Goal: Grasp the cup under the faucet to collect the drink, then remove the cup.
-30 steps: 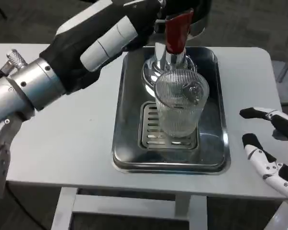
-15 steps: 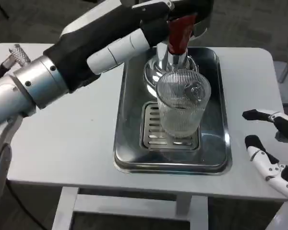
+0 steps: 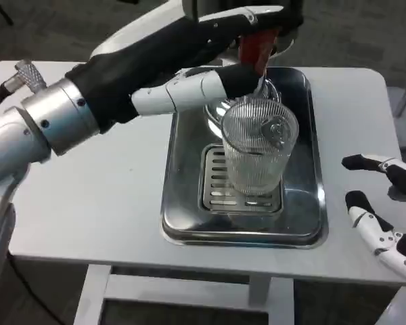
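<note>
The ribbed glass cup (image 3: 258, 150) stands upright on the drain grate of the steel tray (image 3: 183, 203), directly below the faucet with the red handle (image 3: 257, 42). We work that handle with the left hand (image 3: 210, 57), its fingers (image 3: 220, 82) extended around the handle; we cannot tell whether they grip it. We press steadily without knocking the cup, while the right hand (image 3: 386, 203) waits near the bench (image 3: 101, 196) edge, fingers apart, holding nothing.

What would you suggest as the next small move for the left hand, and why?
Probably press the red tap handle to start the pour. The left hand reaches across the metal tray with its fingers at the handle, and the ribbed glass cup stands on the drain grate below the faucet, looking empty. The right hand waits open.
</note>
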Available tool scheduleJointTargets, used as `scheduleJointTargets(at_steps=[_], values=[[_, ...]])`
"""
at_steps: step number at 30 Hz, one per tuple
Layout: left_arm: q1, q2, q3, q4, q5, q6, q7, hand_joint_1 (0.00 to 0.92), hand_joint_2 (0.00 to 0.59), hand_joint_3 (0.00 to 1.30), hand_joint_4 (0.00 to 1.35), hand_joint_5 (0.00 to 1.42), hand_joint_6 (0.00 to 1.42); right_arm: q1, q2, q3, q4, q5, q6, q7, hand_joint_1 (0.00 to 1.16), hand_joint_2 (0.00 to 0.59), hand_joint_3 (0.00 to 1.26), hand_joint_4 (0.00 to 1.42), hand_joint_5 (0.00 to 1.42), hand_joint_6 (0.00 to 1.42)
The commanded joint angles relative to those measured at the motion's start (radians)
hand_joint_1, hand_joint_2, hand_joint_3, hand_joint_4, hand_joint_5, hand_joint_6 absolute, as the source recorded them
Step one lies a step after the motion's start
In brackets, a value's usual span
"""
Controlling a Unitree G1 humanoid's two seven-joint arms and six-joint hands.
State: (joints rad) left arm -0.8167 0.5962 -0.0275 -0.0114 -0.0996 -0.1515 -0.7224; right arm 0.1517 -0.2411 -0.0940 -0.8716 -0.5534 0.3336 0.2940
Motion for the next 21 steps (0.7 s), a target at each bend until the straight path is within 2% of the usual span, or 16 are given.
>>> scheduleJointTargets(at_steps=[1,21], values=[[0.035,0.025,-0.062,0.012,0.059,-0.024,-0.052,0.0,0.017,0.17,0.1,0.18,0.25,0.006,0.003,-0.007,-0.014,0.012,0.003,-0.009,0.45,0.489,0.29,0.19,0.11,0.23],[0.042,0.064,-0.111,0.062,0.172,-0.13,-0.033,0.0,0.022,0.16,0.08,0.17,0.25,-0.008,0.007,0.004,-0.014,0.015,0.032,-0.008,0.45,0.489,0.29,0.19,0.11,0.23]])
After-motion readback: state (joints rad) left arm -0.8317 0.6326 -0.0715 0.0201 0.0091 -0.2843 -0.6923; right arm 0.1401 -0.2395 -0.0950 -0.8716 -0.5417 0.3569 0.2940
